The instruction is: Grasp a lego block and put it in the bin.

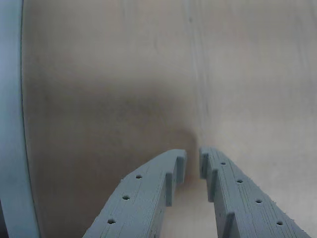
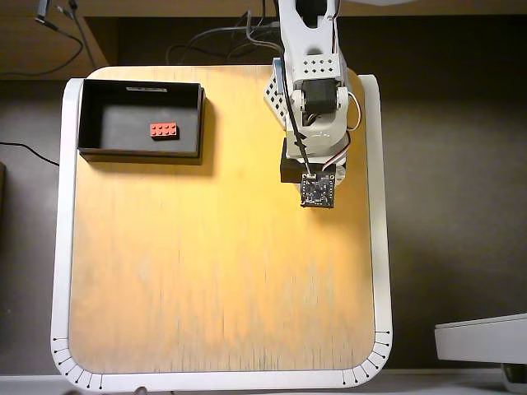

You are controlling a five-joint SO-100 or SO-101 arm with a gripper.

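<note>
I see the lego block [image 2: 164,130] lying flat in the bin [image 2: 90,115], upper left overhead, long axis left-right; jaws nearly closed, empty.

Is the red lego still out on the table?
No, in the overhead view the lego block lies inside the bin.

The counter [image 2: 214,271] is a light wooden board with a pale, rounded rim [image 2: 61,247], its grain running lengthwise in the overhead view, with short black tick marks at the two lower corners of the rim. Directly on it, in the upper left corner of that view, sits the black rectangular shallow open-top bin [image 2: 140,151] with thin walls, close to the left rim. The wrist view shows bare, pale wood [image 1: 124,74] with the grey-white rim curving down the left edge [image 1: 12,124].
</note>
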